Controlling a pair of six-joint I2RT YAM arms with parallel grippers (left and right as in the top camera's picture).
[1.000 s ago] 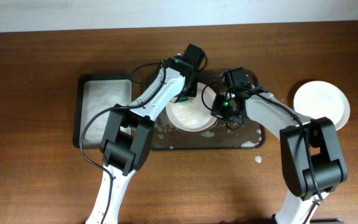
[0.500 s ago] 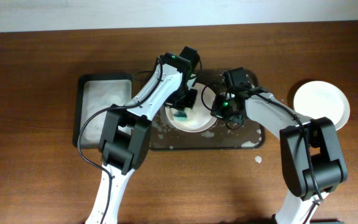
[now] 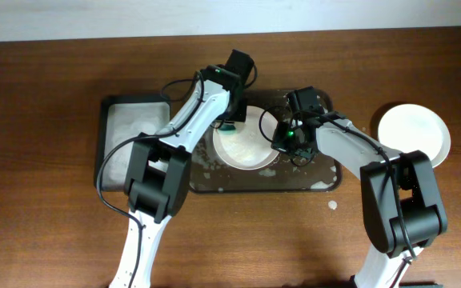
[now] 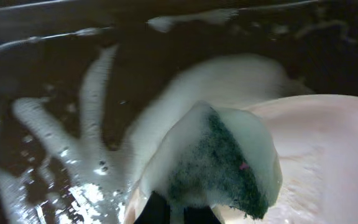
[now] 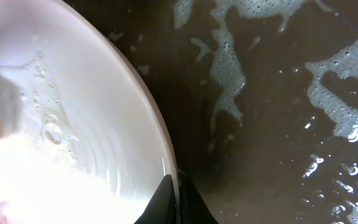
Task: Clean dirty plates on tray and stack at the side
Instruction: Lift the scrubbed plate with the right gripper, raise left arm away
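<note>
A soapy white plate (image 3: 246, 150) lies on the dark brown tray (image 3: 326, 181), whose floor is streaked with foam. My left gripper (image 3: 230, 122) is shut on a foamy green sponge (image 3: 229, 127) at the plate's far-left rim. In the left wrist view the sponge (image 4: 219, 158) sits over the plate's edge (image 4: 328, 155), above the wet tray (image 4: 55, 74), with the finger tips (image 4: 179, 214) low in frame. My right gripper (image 3: 279, 141) is shut on the plate's right rim; its wrist view shows the fingers (image 5: 176, 199) pinching the rim of the plate (image 5: 61, 124) above the foamy tray (image 5: 272, 155).
Another white plate (image 3: 413, 134) sits on the wooden table to the right of the tray. A smaller black tray (image 3: 130, 144) lies to the left. A small foam blob (image 3: 332, 206) is on the table in front of the brown tray.
The left gripper swept the sponge down onto the plate's left middle, then back up to its far-left rim. The right gripper and the plate have stayed put.
</note>
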